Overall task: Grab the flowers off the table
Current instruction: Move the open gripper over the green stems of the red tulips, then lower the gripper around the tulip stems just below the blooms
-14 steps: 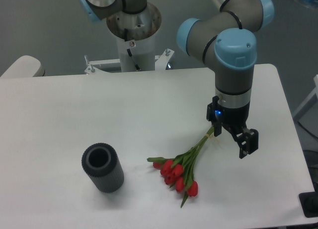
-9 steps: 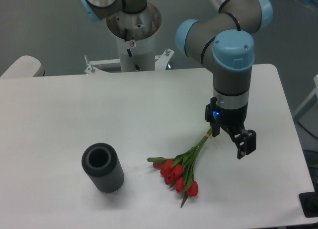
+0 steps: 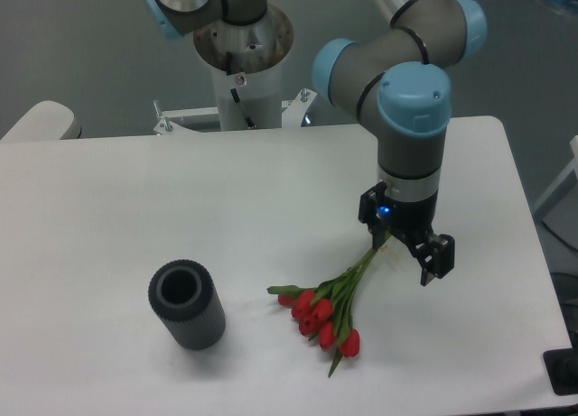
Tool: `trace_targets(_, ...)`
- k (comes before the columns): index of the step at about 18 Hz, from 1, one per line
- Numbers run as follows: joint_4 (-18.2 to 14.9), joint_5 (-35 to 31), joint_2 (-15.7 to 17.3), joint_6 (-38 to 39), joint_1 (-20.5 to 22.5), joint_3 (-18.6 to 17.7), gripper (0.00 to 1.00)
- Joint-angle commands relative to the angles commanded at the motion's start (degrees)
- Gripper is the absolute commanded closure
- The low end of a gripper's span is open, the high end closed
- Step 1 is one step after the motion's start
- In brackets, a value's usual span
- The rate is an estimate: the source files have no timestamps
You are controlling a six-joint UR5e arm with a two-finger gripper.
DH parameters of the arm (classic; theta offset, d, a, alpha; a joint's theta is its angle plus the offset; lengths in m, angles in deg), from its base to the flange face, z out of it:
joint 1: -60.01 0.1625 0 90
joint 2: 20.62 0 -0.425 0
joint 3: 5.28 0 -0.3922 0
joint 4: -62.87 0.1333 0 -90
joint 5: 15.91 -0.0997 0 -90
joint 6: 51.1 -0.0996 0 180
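The flowers (image 3: 327, 306) lie flat on the table (image 3: 135, 208), right of its middle and towards the near edge. The red buds cluster at the lower left of the bunch, and the thin green stems run up and to the right from them. The upper ends of the stems pass under the gripper (image 3: 404, 244) and are hidden by it, so where they stop cannot be made out.

The gripper hangs from the arm's wrist straight over those stem ends. Its jaws are spread apart: one finger (image 3: 435, 256) stands clear to the right of the stems, while the other shows at the left of the tool near a small blue light. Neither finger touches the stems or the tabletop. Nothing is held between them.

Well to the left of the bunch a dark grey ribbed vase (image 3: 187, 305) stands upright, its open mouth facing up. At the back the arm's base (image 3: 242, 55) rises behind the table's far edge, its top cut off by the frame. A pale rounded object (image 3: 41, 121) shows partly at the left edge.
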Motion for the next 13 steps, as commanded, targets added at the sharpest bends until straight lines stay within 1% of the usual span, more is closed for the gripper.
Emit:
trace_targets(2,0.09,0.09,0.09,4.67,-0.09,-2.46,0.0)
trace_targets(5,0.35,-0.17,-0.52,7.58,-0.09,-4.14,0.0)
trace_targets(8,0.61,0.0,-0.79,9.78,0.7,-8.08,0.0)
trace_targets(10,1.05,0.0,-1.14,9.87,0.88,-9.06,0.0)
trace_targets(13,1.58,-0.78,-2.19,9.7,0.7,-9.59,0.0)
